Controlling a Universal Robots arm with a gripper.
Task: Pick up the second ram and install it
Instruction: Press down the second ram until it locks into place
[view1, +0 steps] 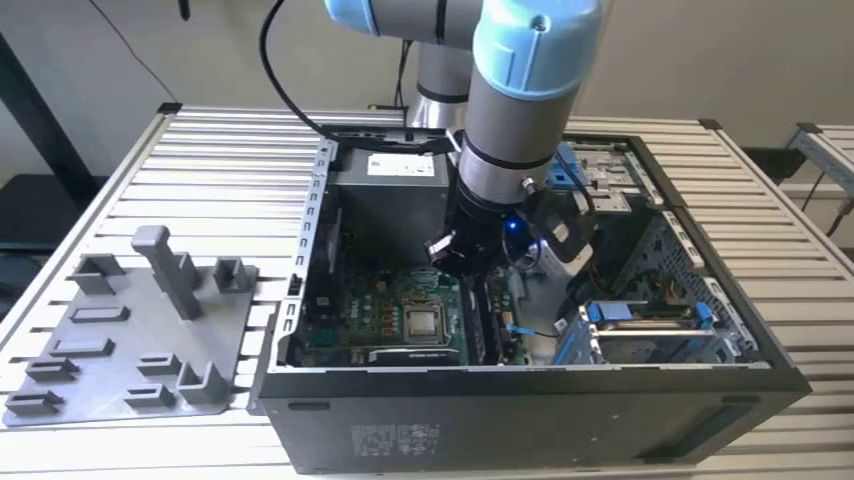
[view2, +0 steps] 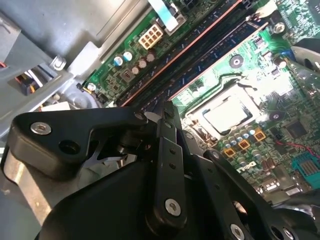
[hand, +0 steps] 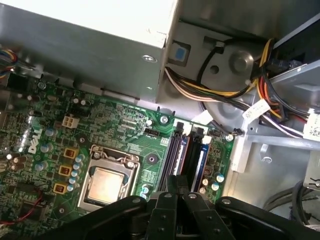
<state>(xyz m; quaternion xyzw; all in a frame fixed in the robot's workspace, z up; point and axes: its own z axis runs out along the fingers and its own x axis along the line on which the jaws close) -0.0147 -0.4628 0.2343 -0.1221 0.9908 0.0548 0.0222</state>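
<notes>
You are working at the install step: the gripper (view1: 454, 262) is reaching down inside the open computer case (view1: 534, 400), right over the memory slots (hand: 187, 152) beside the processor socket (hand: 107, 182) on the green motherboard (view2: 250, 65). In both wrist views the fingers are drawn together with their tips at the slots. The second ram (hand: 199, 160) looks to be standing in its slot; you are not gripping it, and whether you are pressing it, I cannot tell

Bright daylight washes the ribbed white metal table (view1: 200, 170); glare whitens the square silver processor (view2: 227, 111), while the close black gripper linkage (view2: 150, 190) looks soft.
</notes>
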